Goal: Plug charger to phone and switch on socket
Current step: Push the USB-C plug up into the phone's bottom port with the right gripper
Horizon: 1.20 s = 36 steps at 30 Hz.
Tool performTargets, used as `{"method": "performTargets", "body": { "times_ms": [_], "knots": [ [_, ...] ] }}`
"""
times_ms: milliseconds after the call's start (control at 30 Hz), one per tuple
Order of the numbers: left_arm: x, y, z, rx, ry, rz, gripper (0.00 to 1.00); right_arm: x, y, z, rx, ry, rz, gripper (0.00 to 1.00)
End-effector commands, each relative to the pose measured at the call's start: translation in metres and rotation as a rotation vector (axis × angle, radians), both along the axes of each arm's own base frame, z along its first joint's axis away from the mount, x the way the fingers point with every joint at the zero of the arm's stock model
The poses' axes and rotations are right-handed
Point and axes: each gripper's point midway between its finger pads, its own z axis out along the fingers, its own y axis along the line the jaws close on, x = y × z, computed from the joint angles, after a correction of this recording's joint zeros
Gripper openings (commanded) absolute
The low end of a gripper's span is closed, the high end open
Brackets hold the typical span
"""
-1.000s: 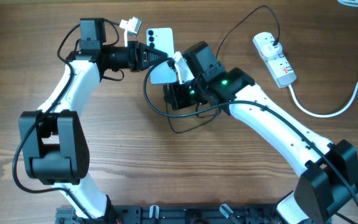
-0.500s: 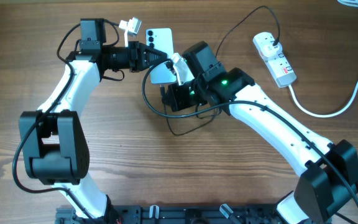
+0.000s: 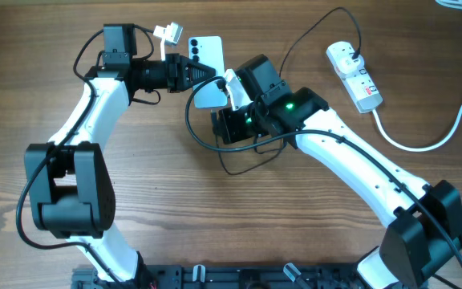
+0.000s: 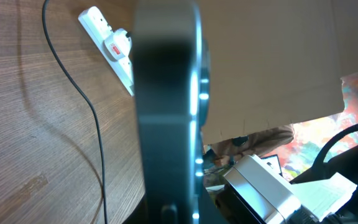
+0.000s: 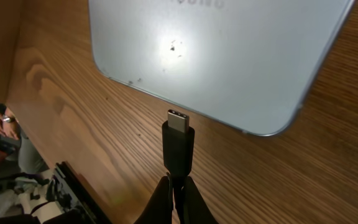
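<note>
Phone (image 3: 207, 50), gripped by the left hand (image 3: 204, 76), is held off the surface (image 3: 215, 225), exposing its bottom edge. Right hand (image 5: 174, 198) pinches the charger (image 5: 178, 140) tip just short of it.

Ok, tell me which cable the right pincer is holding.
The thin black charger cable, pinched just behind its USB-C tip near the phone. The thick white cord runs from the power strip, untouched.
</note>
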Motion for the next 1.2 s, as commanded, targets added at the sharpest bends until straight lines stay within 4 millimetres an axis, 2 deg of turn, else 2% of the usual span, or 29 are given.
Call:
{"method": "performTargets", "body": {
  "times_ms": [0,267,467,1167],
  "knots": [
    [-0.002,0.001,0.006,-0.018,-0.058,-0.022,0.04,-0.002,0.007,0.01,0.039,-0.005,0.028,0.04],
    [-0.007,-0.002,0.003,-0.019,-0.007,-0.031,0.04,0.002,0.005,0.009,0.024,-0.017,0.008,0.04],
    [-0.012,-0.003,0.009,-0.055,-0.006,-0.058,0.04,0.002,0.005,0.009,0.024,-0.016,0.008,0.04],
    [-0.013,-0.005,0.009,-0.054,-0.002,-0.062,0.04,0.0,0.01,0.014,0.062,0.003,0.007,0.04]
  ]
}}
